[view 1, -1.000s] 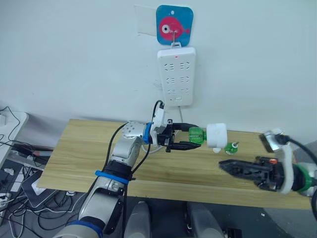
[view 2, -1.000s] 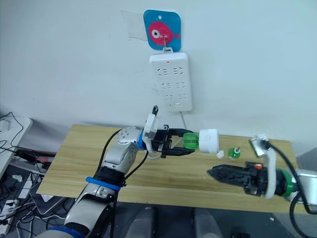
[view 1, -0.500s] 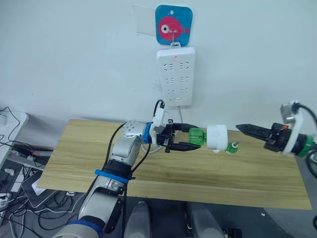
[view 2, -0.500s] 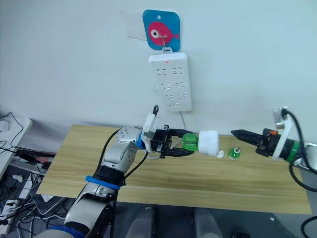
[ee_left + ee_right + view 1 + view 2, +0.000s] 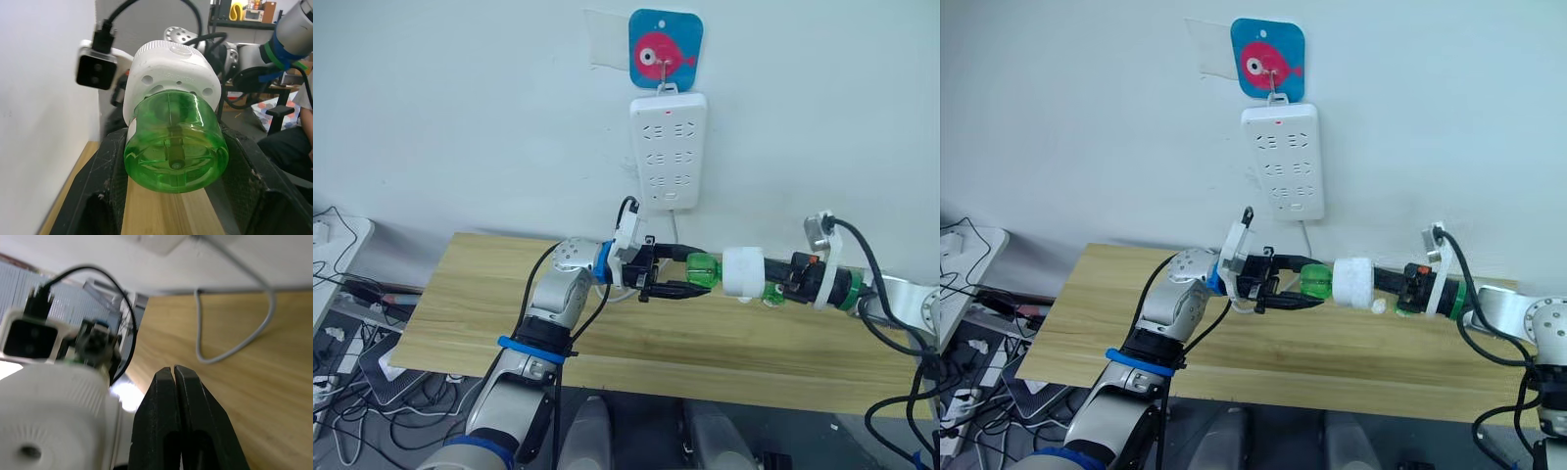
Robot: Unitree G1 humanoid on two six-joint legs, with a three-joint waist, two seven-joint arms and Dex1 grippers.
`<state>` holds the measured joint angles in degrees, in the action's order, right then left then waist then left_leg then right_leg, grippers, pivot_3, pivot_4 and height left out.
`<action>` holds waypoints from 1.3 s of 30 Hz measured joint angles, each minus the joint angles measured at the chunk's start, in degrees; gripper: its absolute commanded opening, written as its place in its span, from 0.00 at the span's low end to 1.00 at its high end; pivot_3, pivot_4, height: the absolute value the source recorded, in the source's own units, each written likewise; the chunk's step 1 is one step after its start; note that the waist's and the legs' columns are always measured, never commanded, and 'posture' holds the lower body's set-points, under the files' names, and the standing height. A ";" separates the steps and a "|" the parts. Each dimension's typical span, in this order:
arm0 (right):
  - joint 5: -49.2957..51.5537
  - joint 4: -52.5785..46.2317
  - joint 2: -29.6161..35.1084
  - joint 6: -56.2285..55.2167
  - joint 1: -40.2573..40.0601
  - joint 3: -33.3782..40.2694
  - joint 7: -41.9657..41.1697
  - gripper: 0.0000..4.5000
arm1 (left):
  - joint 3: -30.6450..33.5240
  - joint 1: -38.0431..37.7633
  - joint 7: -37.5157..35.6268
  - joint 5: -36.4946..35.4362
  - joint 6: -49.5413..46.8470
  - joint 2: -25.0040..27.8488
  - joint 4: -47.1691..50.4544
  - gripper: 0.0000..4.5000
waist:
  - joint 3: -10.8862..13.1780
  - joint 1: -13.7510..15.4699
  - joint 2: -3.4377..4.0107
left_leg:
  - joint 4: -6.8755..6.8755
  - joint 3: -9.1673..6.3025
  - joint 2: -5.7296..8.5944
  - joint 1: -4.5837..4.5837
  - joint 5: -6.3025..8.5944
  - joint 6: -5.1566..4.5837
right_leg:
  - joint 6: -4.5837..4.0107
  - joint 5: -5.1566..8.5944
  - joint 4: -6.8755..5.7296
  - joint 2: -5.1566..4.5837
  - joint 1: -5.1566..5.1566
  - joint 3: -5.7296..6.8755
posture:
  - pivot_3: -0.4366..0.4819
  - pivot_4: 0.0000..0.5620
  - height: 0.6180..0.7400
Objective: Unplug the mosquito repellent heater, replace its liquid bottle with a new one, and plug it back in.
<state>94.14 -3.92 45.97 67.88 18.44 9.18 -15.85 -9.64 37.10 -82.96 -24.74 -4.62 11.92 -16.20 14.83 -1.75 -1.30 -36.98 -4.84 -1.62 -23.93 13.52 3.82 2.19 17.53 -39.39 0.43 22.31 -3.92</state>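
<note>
The left arm (image 5: 553, 299) has silver-grey shells, blue rings and black cables along it. Its hand (image 5: 677, 275) has black fingers (image 5: 110, 161). The right arm (image 5: 891, 299) is silver-grey with a green ring; its hand (image 5: 174, 374) is also black, and a small camera (image 5: 819, 230) sits at the wrist.

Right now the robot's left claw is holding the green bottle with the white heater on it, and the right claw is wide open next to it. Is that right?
Almost. The left claw does hold the green bottle with the white heater on it. But the right claw is not wide open: the right wrist view shows its two black fingers pressed together, shut, beside the heater.
</note>
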 measured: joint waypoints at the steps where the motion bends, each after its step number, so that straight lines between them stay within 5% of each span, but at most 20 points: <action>1: 0.79 -1.09 -0.05 0.22 -1.04 0.07 0.44 0.01 | 0.00 0.01 0.09 0.00 0.00 -0.07 0.00 0.51 | 0.00 -0.02 0.00 | 0.00 0.01 0.00 0.00 0.00 0.00 | 0.00 0.00 -0.01 0.00 0.00 0.00 | 0.45 0.42 1.00; 11: 15.66 -14.19 1.71 -3.06 -9.72 0.12 9.02 0.01 | 0.46 0.54 1.11 0.12 1.63 -0.55 -0.62 0.51 | -0.01 -0.13 0.00 | -0.04 0.01 0.00 0.03 0.00 0.00 | 0.00 0.00 -0.09 0.02 0.00 -0.01 | 0.44 0.40 1.00; 22: 17.34 -22.89 4.29 -9.51 -13.24 0.69 7.13 0.01 | 0.24 0.77 0.73 1.40 4.05 -0.82 -3.26 0.51 | -0.01 -0.18 0.00 | -0.05 0.00 0.00 0.04 0.00 0.00 | 0.00 0.00 -0.10 0.03 0.00 -0.01 | 0.41 0.41 1.00; 39: 17.41 -16.46 9.88 -8.29 5.77 -2.22 3.92 0.01 | -0.55 0.70 -1.60 2.57 5.87 -0.66 -4.64 0.51 | 0.00 -0.68 0.00 | -0.03 0.00 -0.01 0.04 0.00 0.00 | 0.00 0.00 -0.08 0.03 -0.01 -0.01 | 0.40 0.42 1.00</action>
<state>111.55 -20.38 55.85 59.59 24.20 6.96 -11.93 -10.19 37.80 -84.56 -22.17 1.25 11.26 -20.84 14.83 -2.43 -1.30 -37.02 -4.84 -1.63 -23.90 13.52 3.82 2.18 17.53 -39.46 0.46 22.30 -3.93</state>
